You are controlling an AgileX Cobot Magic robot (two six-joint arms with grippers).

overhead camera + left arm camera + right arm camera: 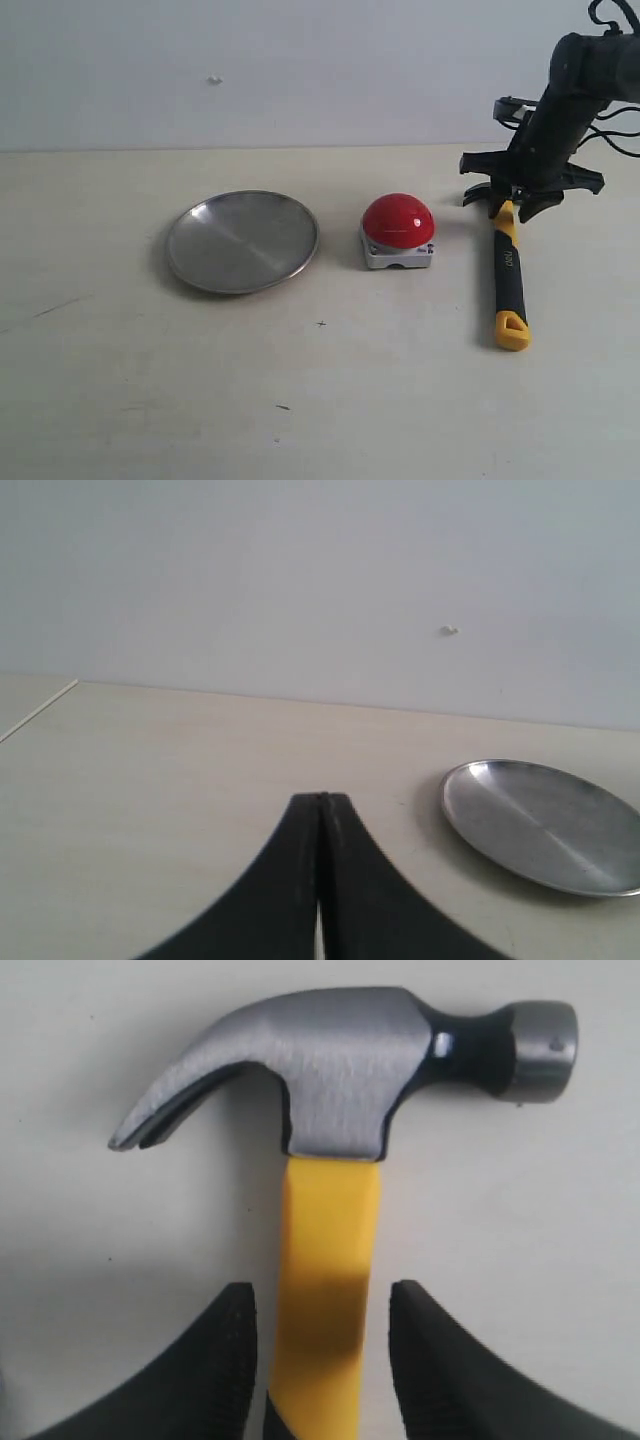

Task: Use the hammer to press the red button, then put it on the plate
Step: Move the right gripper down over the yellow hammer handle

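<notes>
The hammer (509, 275) lies flat on the table to the right of the red button (398, 221); its looped yellow end points toward the front. My right gripper (510, 205) hangs open over the hammer's head end. In the right wrist view the yellow handle (325, 1280) runs between the two black fingers (225, 1360) with a gap on each side, below the dark metal head (340, 1075). The silver plate (243, 240) rests left of the button and also shows as plate (545, 825) in the left wrist view. My left gripper (321, 798) is shut on nothing, out of the exterior view.
A pale wall rises behind the table with a small speck (214, 80) on it. Black cables (615, 125) trail from the right arm at the far right. The table's left edge (40, 710) shows in the left wrist view.
</notes>
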